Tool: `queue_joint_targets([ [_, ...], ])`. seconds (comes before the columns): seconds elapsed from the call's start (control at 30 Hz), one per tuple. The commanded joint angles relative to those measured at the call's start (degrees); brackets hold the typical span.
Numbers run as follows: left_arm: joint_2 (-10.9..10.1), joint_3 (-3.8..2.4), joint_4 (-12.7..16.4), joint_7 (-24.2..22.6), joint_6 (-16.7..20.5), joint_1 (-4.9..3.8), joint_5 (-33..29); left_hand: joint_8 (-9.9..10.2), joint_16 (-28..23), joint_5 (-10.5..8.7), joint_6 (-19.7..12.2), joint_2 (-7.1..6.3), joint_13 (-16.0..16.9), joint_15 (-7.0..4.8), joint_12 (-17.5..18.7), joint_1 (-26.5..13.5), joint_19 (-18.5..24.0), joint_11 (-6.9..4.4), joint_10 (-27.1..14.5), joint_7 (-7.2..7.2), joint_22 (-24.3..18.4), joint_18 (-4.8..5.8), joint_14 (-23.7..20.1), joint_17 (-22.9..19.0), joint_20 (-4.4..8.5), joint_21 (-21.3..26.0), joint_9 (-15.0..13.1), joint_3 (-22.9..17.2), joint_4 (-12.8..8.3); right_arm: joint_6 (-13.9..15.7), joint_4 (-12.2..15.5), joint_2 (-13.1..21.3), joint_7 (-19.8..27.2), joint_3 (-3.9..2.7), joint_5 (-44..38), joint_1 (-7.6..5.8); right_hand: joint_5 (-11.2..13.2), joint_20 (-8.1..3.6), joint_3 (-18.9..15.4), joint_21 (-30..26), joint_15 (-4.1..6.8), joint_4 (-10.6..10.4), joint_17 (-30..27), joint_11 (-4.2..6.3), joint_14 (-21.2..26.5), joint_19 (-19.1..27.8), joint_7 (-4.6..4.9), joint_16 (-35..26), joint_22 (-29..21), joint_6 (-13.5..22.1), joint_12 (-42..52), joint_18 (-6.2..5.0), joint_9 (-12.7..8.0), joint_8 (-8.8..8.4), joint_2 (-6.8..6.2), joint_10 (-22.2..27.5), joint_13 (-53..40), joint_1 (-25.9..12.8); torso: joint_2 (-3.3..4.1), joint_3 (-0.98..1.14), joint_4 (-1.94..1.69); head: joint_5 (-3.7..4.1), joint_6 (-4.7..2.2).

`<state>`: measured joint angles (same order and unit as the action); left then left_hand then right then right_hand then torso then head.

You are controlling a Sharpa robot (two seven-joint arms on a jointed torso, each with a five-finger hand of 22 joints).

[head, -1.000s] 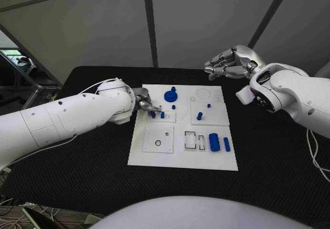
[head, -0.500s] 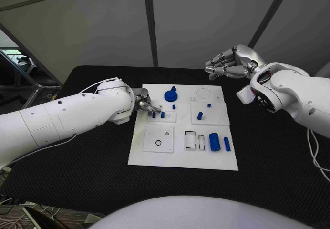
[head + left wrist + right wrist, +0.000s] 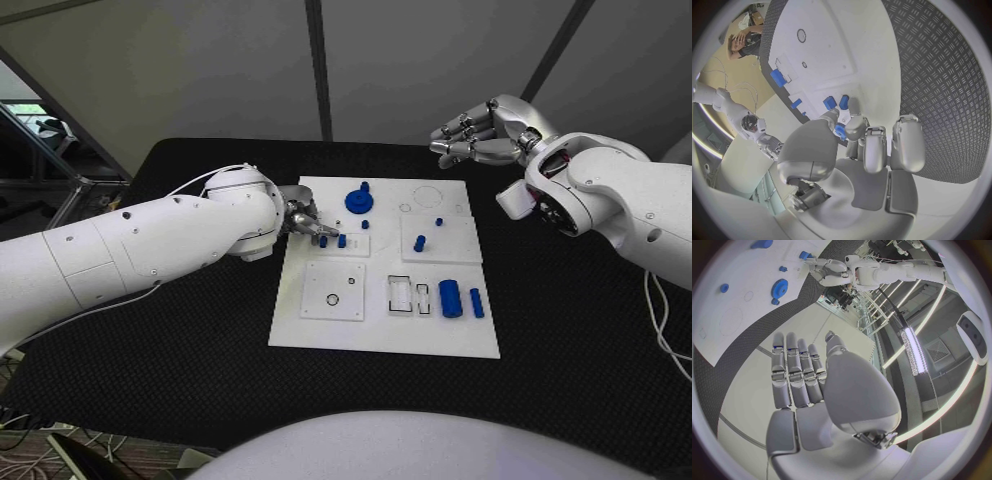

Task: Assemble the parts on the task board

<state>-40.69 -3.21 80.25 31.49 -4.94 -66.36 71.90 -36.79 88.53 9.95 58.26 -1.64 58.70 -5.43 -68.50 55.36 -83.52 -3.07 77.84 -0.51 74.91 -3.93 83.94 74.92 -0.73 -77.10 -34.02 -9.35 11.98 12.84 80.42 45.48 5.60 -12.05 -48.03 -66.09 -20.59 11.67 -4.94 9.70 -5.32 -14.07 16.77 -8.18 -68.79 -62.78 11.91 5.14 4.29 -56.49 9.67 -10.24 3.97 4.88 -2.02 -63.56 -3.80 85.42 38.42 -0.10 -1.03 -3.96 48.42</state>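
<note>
The white task board [image 3: 382, 335] lies mid-table. My left hand [image 3: 303, 218] is at its left edge, thumb and a finger pinching a small blue peg [image 3: 839, 131] low over the board. A second peg [image 3: 340, 240] stands just beside it. A blue gear [image 3: 358, 203] sits at the board's far side, another peg [image 3: 418, 242] stands right of centre, and two blue cylinders [image 3: 450, 298] lie near the right edge. My right hand [image 3: 483, 130] hangs raised beyond the board's far right corner, fingers stretched out [image 3: 798, 375], holding nothing.
A square inset with a round hole [image 3: 333, 291] and two rectangular slots [image 3: 398, 294] take up the board's near half. The black table [image 3: 173, 340] spreads around the board on all sides. My left forearm [image 3: 130, 250] lies across the table's left part.
</note>
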Motion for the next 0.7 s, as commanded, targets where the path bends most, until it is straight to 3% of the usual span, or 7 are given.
queue_joint_targets([
  [0.03,-0.21,-0.4,0.09,-0.55,3.41,-0.11,-0.88,0.33,0.22,-0.2,0.3,0.14,-0.49,-0.17,0.61,0.17,-0.58,0.18,-0.21,-0.18,6.97,0.74,5.57,13.42,-0.11,0.59,0.07,0.81,0.35,-0.35,-0.04,-0.04,0.24,-0.03,-0.08,-0.07,-0.28,0.03,-0.28,-0.18,-0.11,0.03,-0.07,-0.13,-0.16,-0.31,0.09,-0.34,-0.08,0.0,0.33,-0.29,0.08,-0.1,0.34,0.32,0.08,0.21,0.02,-0.03,-0.01,0.12,-0.12],
  [0.17,-0.65,-0.99,0.15,-0.88,7.66,-0.1,-1.5,0.76,0.17,-0.18,-0.67,-0.15,-3.07,-0.05,2.65,0.31,0.07,0.45,-1.76,-0.57,6.14,0.41,5.54,13.35,-0.19,2.14,0.22,2.34,1.17,-0.37,-0.15,-0.07,0.25,-0.02,-0.08,-0.06,-0.44,0.04,-0.3,-0.3,-0.13,0.01,-0.13,-0.15,-0.13,-0.36,0.1,-0.38,-0.13,0.03,0.37,-0.28,0.08,-0.1,0.38,0.37,0.08,0.2,0.0,-0.02,-0.02,0.18,-0.29],
  [0.3,-1.09,-1.6,0.14,-2.41,13.24,-0.1,-3.86,2.67,-0.26,-0.01,-4.28,-0.28,-10.93,0.86,8.98,2.12,2.28,1.71,-7.01,-2.09,3.4,-0.54,5.35,12.79,-0.83,7.14,1.09,4.44,2.11,-0.36,-0.26,-0.09,0.27,-0.02,-0.09,-0.04,-0.44,0.04,-0.3,-0.3,-0.13,0.01,-0.13,-0.15,-0.13,-0.36,0.1,-0.38,-0.13,0.03,0.37,-0.28,0.08,-0.1,0.38,0.37,0.08,0.2,-0.02,0.0,-0.01,0.25,-0.47],
  [0.37,-1.15,-1.77,-0.02,-4.88,15.6,-0.11,-5.96,4.91,-8.52,0.06,-8.07,-0.73,-19.53,2.39,16.61,3.85,8.29,3.47,-14.58,-4.02,-3.25,-2.59,1.15,2.91,-1.88,19.0,2.43,5.64,2.5,-0.33,-0.34,-0.1,0.27,-0.02,-0.09,-0.02,-0.44,0.04,-0.3,-0.3,-0.13,0.01,-0.13,-0.15,-0.13,-0.36,0.1,-0.38,-0.13,0.03,0.37,-0.28,0.08,-0.1,0.38,0.37,0.08,0.2,0.0,0.01,0.02,0.31,-0.54],
  [0.43,-1.02,-1.88,-0.25,-8.2,17.72,-0.13,-7.91,7.57,-25.08,0.04,-12.9,-1.05,-22.36,4.91,21.13,7.12,20.64,6.24,-22.11,-6.69,-15.23,-5.41,-9.6,-14.15,-3.75,40.35,4.38,6.72,2.57,-0.29,-0.42,-0.14,0.28,-0.02,-0.09,-0.01,-0.44,0.04,-0.3,-0.3,-0.13,0.01,-0.13,-0.15,-0.13,-0.36,0.1,-0.38,-0.13,0.03,0.37,-0.28,0.08,-0.1,0.38,0.37,0.08,0.2,0.0,0.01,0.01,0.42,-0.64],
  [0.5,-0.69,-1.94,-0.55,-11.87,19.07,-0.15,-8.94,9.0,-39.02,0.02,-14.85,-1.22,-24.36,6.67,23.5,10.62,24.12,8.05,-26.21,-8.46,-18.41,-5.33,-19.35,-27.22,-5.34,45.23,6.23,7.41,2.07,-0.26,-0.49,-0.18,0.3,-0.01,-0.09,0.0,-0.44,0.04,-0.3,-0.3,-0.13,0.01,-0.13,-0.15,-0.13,-0.36,0.1,-0.38,-0.13,0.03,0.37,-0.28,0.08,-0.1,0.38,0.37,0.08,0.2,0.02,0.0,0.06,0.39,-0.74],
  [0.7,1.02,-1.94,-2.2,-23.91,19.83,-0.25,-8.33,12.81,-46.99,0.01,-15.41,-0.72,-31.7,8.12,29.71,24.84,26.74,9.44,-31.38,-9.3,-26.01,-6.37,-24.42,-34.5,-8.03,53.94,12.36,3.71,-3.15,-0.18,-0.59,-0.26,0.32,0.0,-0.09,0.02,-0.52,0.03,-0.26,-0.34,-0.12,0.01,-0.15,-0.14,-0.13,-0.39,0.1,-0.38,-0.14,0.03,0.39,-0.29,0.08,-0.09,0.47,0.38,0.08,0.26,0.03,0.08,0.09,0.61,-0.96],
])
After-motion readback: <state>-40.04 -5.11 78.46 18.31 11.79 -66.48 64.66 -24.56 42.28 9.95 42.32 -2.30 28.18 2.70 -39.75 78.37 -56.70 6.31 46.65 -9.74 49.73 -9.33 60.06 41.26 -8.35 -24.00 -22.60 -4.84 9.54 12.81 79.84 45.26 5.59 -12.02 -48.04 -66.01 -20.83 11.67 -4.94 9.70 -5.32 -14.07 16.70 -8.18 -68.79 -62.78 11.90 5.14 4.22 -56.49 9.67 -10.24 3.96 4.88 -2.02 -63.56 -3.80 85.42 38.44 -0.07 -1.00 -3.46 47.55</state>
